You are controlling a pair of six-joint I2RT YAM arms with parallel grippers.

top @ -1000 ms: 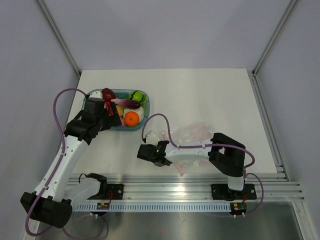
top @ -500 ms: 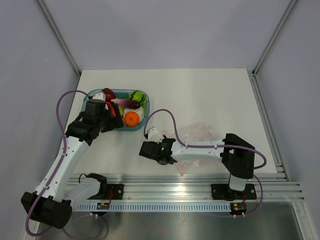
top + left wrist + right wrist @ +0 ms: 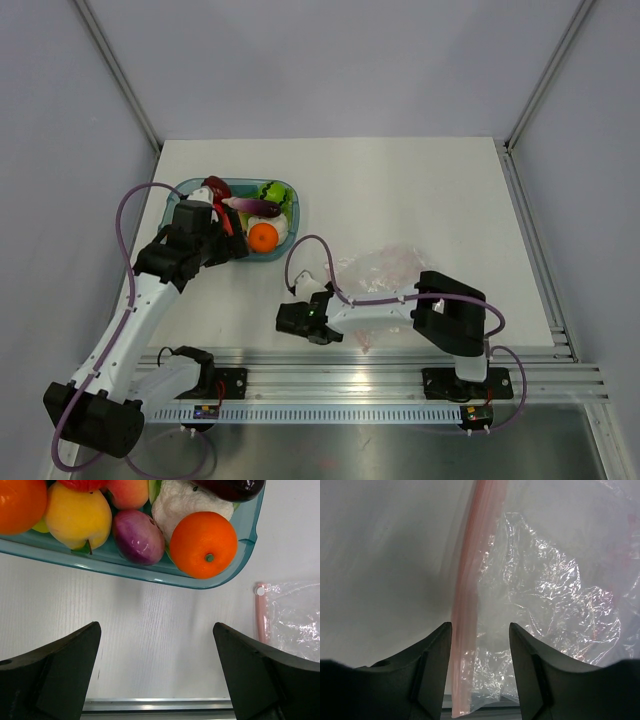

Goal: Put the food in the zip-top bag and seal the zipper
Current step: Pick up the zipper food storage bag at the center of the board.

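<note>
The food lies heaped in a teal tray: an orange, a purple onion, a yellow apple and white cauliflower. My left gripper hovers open and empty just in front of the tray. The clear zip-top bag lies flat at centre right with nothing visible inside. Its pink zipper runs between the fingers of my right gripper, close to the left finger. That gripper is open, with a gap on both sides of the bag's edge.
An aluminium rail runs along the table's near edge, just behind the right gripper. Purple cables loop over both arms. Metal frame posts stand at the far corners.
My right gripper has gone from shut to open, and its wrist has drawn a little toward the near edge. The left arm has barely moved.
</note>
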